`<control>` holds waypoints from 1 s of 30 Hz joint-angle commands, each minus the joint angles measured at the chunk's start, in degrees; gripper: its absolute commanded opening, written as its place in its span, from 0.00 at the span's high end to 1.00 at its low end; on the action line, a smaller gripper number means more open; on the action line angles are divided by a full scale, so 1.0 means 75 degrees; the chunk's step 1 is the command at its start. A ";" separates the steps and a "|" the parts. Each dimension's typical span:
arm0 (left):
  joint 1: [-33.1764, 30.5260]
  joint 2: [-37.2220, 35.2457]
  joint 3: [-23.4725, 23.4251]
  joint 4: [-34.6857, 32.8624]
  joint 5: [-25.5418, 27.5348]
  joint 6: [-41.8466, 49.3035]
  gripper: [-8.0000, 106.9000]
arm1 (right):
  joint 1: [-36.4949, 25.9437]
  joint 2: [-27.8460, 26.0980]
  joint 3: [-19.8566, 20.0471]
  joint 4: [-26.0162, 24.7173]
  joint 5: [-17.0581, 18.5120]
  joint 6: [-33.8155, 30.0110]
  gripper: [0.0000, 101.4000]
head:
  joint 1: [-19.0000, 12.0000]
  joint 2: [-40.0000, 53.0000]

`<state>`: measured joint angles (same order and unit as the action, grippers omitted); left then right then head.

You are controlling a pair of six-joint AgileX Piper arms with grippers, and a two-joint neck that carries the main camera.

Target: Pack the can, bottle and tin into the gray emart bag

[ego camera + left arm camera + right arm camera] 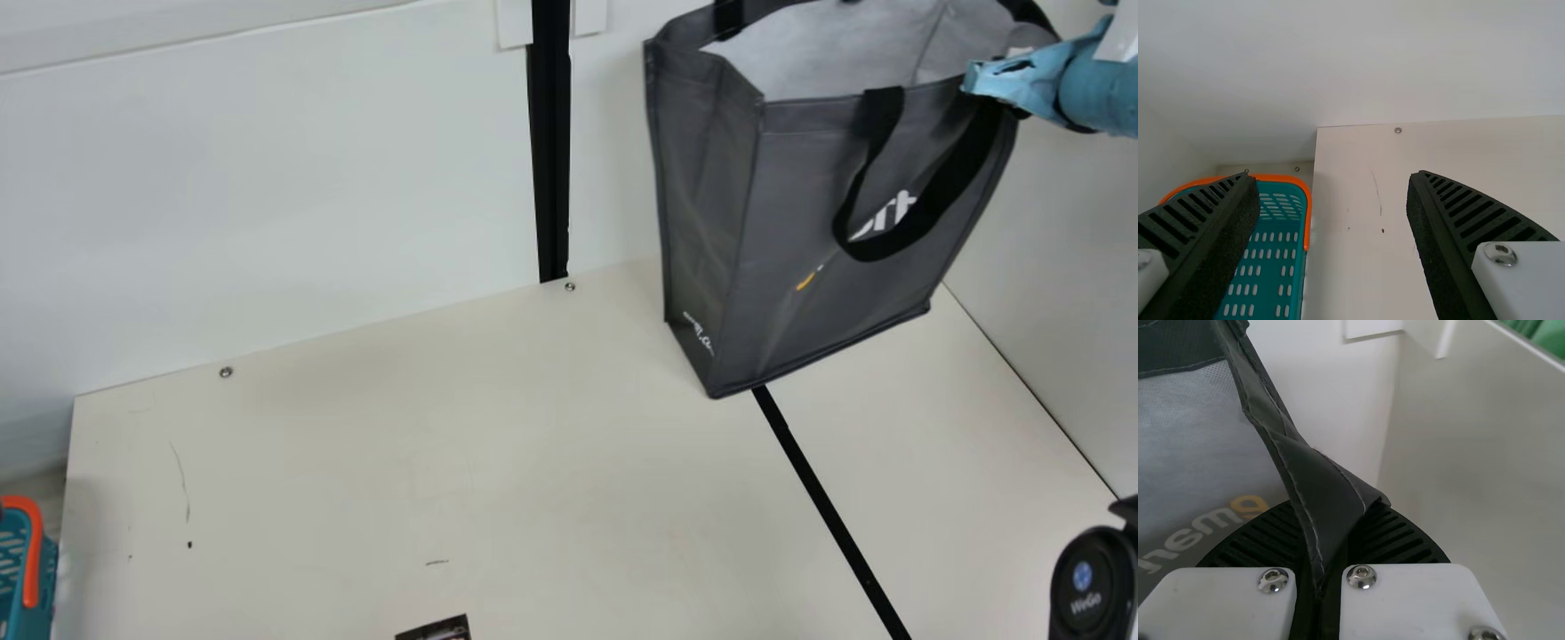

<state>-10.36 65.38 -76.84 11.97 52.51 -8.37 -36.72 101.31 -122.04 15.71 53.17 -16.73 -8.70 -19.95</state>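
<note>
One gray emart bag [791, 204] leans above the cream surface [373, 480], mouth open, pale lining visible, depths hidden. Your right claw [1009, 82] pinches its rim. Your left claw [1331, 180] is spread near one teal perforated basket [1278, 267] with an orange rim. One dark-edged item [437, 629], cropped, can't be identified.

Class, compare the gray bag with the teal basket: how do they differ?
The gray bag has black handles; the teal basket has orange trim. The bag's sides are solid, the basket's slotted. The bag is pinched near its rim by the right gripper, while no gripper holds the basket. Both are open-topped.
</note>
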 commanded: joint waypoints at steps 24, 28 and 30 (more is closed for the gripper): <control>0.0000 0.0000 0.0000 0.0000 0.0000 0.0000 0.15 | -0.1086 0.1191 -0.2118 0.0078 0.0631 0.0328 0.41 | -0.0173 -0.0007; 0.0000 0.0000 0.0000 0.0000 0.0000 0.0000 0.15 | -0.1053 0.1219 -0.2444 0.0204 0.0693 0.0312 0.28 | -0.0173 -0.0007; 0.0000 0.0000 0.0000 0.0000 0.0000 0.0000 0.15 | -0.1022 0.1225 -0.2600 0.0272 0.0729 0.0290 0.21 | -0.0173 -0.0007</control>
<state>-10.36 65.38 -76.84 11.97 52.51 -8.37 -44.48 110.51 -140.85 17.52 58.66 -14.31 -8.70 -19.86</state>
